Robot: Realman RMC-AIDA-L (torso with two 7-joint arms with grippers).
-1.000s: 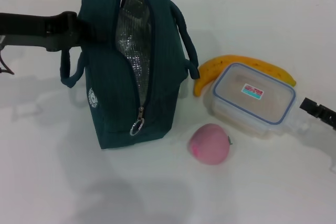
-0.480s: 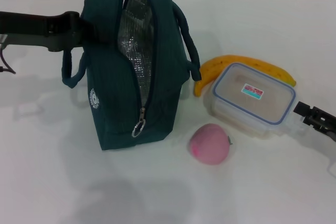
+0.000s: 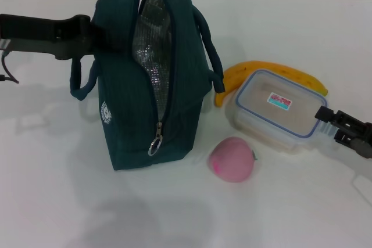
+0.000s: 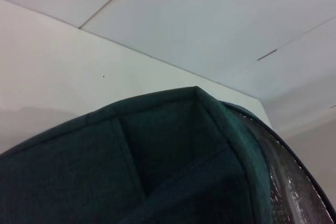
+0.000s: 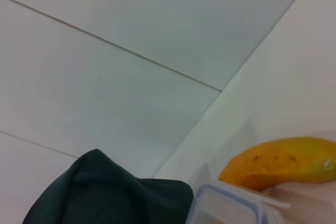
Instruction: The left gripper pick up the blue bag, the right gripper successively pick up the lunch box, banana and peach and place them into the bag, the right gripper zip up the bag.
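The blue bag (image 3: pixel 125 114) stands upright at centre left, its zip open and silver lining showing. My left gripper (image 3: pixel 93 38) reaches in from the left and is shut on the bag's upper side by the handle; the same fabric fills the left wrist view (image 4: pixel 131 171). The clear lunch box (image 3: pixel 280 108) with a blue rim lies to the right, with the banana (image 3: pixel 273 71) behind it and the pink peach (image 3: pixel 232 159) in front of it. My right gripper (image 3: pixel 330 126) is open at the box's right edge. In the right wrist view the banana (image 5: pixel 278 161) and a corner of the box (image 5: pixel 226 208) show.
A metal zip pull (image 3: pixel 155 143) hangs at the low front end of the bag's opening. The bag's second handle (image 3: pixel 209 56) arches over toward the banana. White table (image 3: pixel 174 213) spreads in front of everything.
My right gripper has moved left, from the frame's edge up to the lunch box's right edge. The bag and my left gripper have shifted slightly right.
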